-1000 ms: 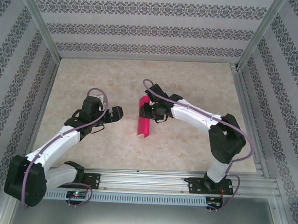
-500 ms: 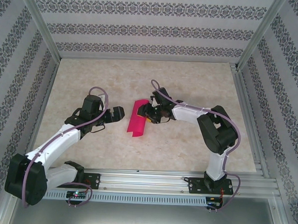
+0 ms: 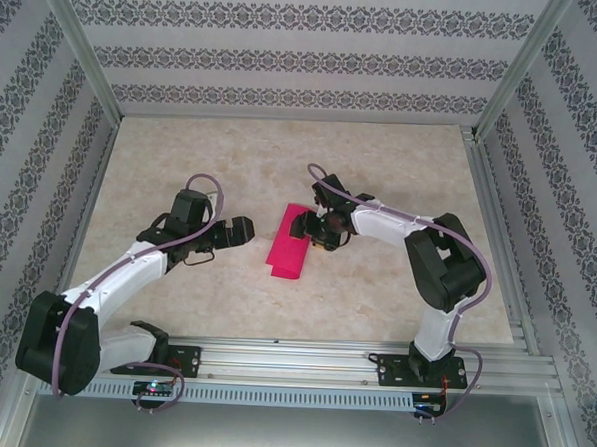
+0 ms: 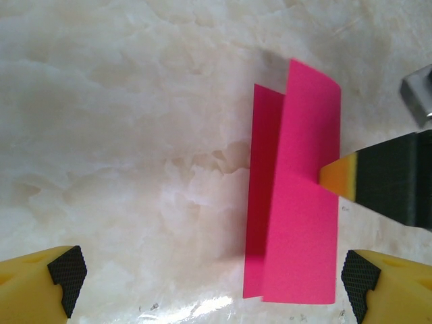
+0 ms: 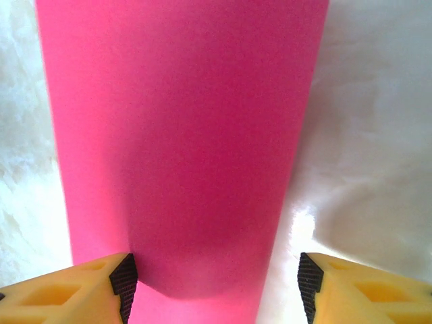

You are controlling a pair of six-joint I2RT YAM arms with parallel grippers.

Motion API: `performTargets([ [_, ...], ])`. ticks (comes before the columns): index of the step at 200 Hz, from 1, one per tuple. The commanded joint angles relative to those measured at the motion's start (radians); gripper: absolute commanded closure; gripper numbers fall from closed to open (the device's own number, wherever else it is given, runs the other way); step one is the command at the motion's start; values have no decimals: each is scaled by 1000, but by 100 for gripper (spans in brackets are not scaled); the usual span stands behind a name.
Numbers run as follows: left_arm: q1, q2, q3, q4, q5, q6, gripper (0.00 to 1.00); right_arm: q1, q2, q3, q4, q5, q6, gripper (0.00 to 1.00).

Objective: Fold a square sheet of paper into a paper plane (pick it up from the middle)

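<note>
The right end effector (image 3: 310,228) was seen with jaws parted and gripping nothing, one tip touching the folded square sheet of paper (image 3: 289,251) at mid-tabletop (image 3: 182,147). The left end effector (image 3: 242,231) was held wide open and empty, just beside it. The crease would best be pressed flat along its length, with the edges aligned. Whether the upper flap lay flat could not be told.

One seemingly folded sheet of paper (image 3: 289,248), one left hand (image 3: 246,231), one right hand (image 3: 307,229).

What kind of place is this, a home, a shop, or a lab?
Probably a lab test booth: a left arm and right arm bolted to a metal rail, wallpapered walls in an aluminium frame, folded pink paper on a marbled table.
</note>
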Motion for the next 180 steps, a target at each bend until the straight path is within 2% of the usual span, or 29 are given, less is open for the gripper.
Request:
performTargets([
  [1, -11, 31, 53, 22, 41, 17, 0, -4, -30, -19, -43, 53, -6, 34],
  [29, -12, 78, 86, 24, 67, 37, 0, 2, -15, -18, -80, 95, 1, 34],
  [88, -11, 125, 111, 41, 100, 42, 0, 18, 54, 37, -118, 80, -31, 35],
  [180, -12, 144, 119, 46, 111, 44, 0, 48, 141, 139, -240, 142, -37, 29],
])
